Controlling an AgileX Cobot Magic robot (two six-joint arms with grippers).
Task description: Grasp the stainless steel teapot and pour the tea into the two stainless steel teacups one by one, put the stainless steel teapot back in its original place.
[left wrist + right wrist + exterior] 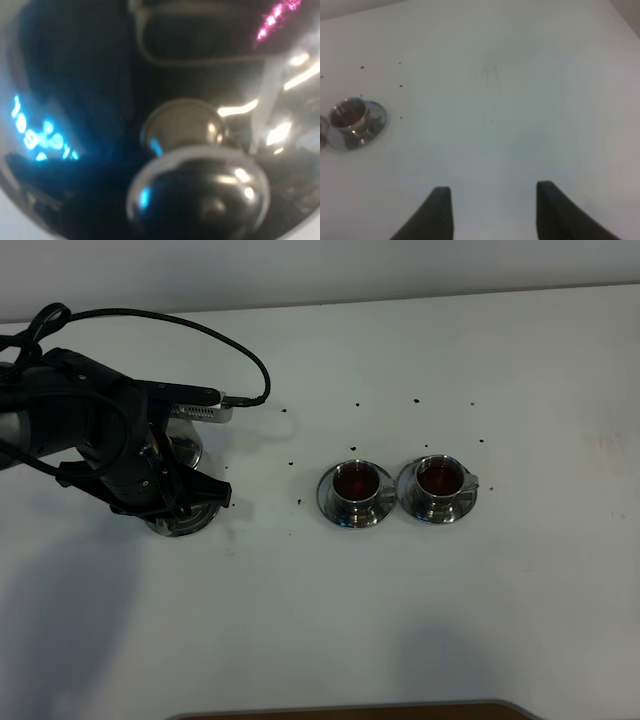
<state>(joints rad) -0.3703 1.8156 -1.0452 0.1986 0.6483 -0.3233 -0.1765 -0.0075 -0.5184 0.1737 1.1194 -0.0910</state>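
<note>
The stainless steel teapot (186, 452) stands at the left of the table, mostly hidden under my left arm. Its domed lid and knob (197, 197) fill the left wrist view, blurred. My left gripper (170, 490) sits right on top of the pot; its fingers are hidden, so I cannot tell whether it grips. A steel rim (185, 526) shows beneath, the pot's base or its saucer. The two teacups (355, 483) (437, 478) stand on saucers mid-table, both holding dark tea. My right gripper (492, 212) is open and empty over bare table, with one cup (349, 114) far off.
Several small dark specks (291, 462) are scattered on the white table between the teapot and the cups and behind them. A black cable (230, 345) loops above the left arm. A brown edge (350, 710) runs along the table's front.
</note>
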